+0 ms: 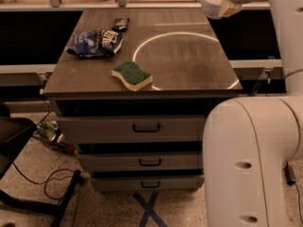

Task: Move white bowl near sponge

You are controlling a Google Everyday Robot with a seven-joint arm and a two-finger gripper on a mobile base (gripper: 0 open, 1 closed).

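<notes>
The white bowl (212, 1) is off the table at the far right corner, held roughly upright. My gripper (228, 7) is shut on the bowl's rim and comes in from the upper right. The sponge (132, 75), with its green top and yellow body, lies near the front edge of the dark table (189, 70), left of centre. The bowl is far from the sponge, across the table to the back right.
A blue-and-white snack bag (94, 42) lies at the left of the table, with a small dark object (120, 22) behind it. My arm's white body (251, 164) fills the lower right. Drawers (142, 126) sit under the tabletop. A dark chair base (28, 174) stands on the floor at the left.
</notes>
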